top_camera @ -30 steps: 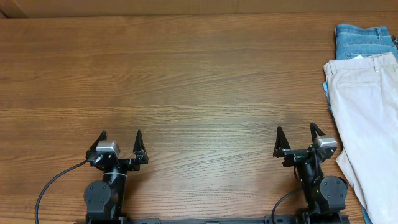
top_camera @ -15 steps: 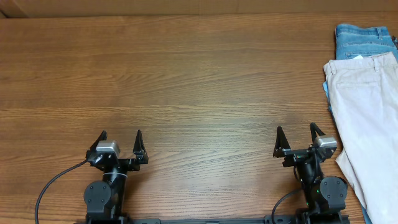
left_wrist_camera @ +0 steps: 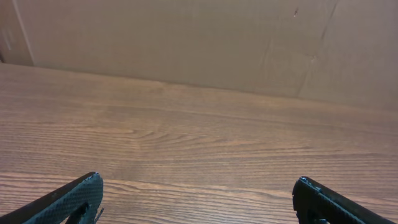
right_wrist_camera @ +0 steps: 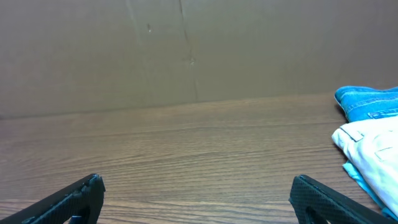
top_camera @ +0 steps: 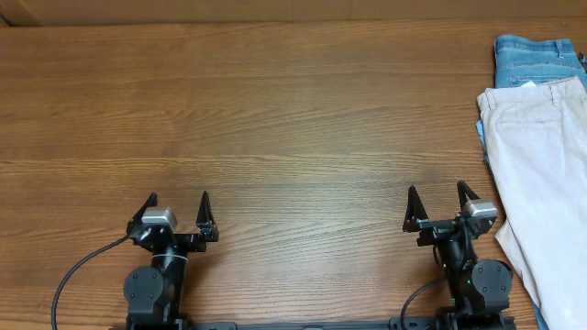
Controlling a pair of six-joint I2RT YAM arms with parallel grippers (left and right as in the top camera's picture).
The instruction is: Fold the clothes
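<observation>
The white trousers (top_camera: 541, 174) lie on the table's right edge, waistband toward the back, running off the right and front of the overhead view. They also show at the right of the right wrist view (right_wrist_camera: 373, 152). My right gripper (top_camera: 442, 195) is open and empty, just left of the trousers near the front edge; its fingers frame bare wood in its wrist view (right_wrist_camera: 196, 186). My left gripper (top_camera: 178, 200) is open and empty at the front left, far from the trousers, with only bare wood between its fingers (left_wrist_camera: 198, 186).
Light-blue denim jeans (top_camera: 537, 60) lie folded at the back right, partly under the trousers' waistband, and also show in the right wrist view (right_wrist_camera: 370, 101). A brown cardboard wall (left_wrist_camera: 199, 37) stands along the table's far edge. The wooden table (top_camera: 275, 119) spreads left of the clothes.
</observation>
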